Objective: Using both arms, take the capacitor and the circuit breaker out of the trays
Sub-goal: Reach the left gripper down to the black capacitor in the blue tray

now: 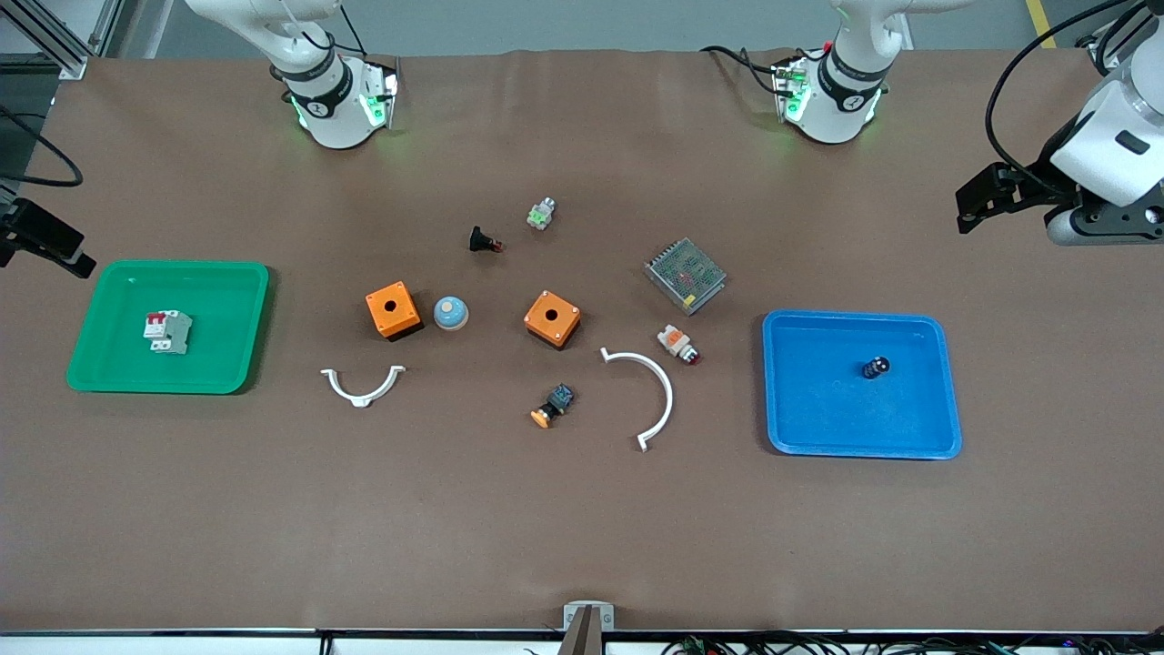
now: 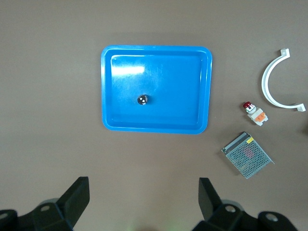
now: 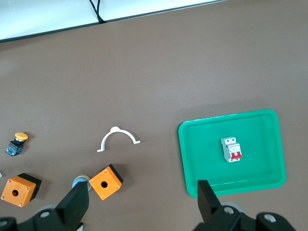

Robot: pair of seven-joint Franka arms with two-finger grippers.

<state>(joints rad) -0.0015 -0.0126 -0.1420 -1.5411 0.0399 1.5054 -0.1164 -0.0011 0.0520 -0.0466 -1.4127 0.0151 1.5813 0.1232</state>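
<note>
My left gripper (image 2: 142, 202): fingers spread, holding nothing, high above the blue tray (image 2: 201, 91) holding the capacitor (image 2: 143, 99). My right gripper (image 3: 142, 204): fingers spread, holding nothing, high above the green tray (image 3: 192, 159) holding the breaker (image 3: 231, 149).

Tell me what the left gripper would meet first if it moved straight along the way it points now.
Probably the blue tray. The left gripper, fingers open, points down into the blue tray; the capacitor in the tray lies close to that line, though depth is unclear.

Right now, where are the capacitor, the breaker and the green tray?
capacitor (image 1: 876, 367): front view, on its dark body.
breaker (image 1: 168, 331): front view, on its white casing.
green tray (image 1: 109, 377): front view, on its rim.
</note>
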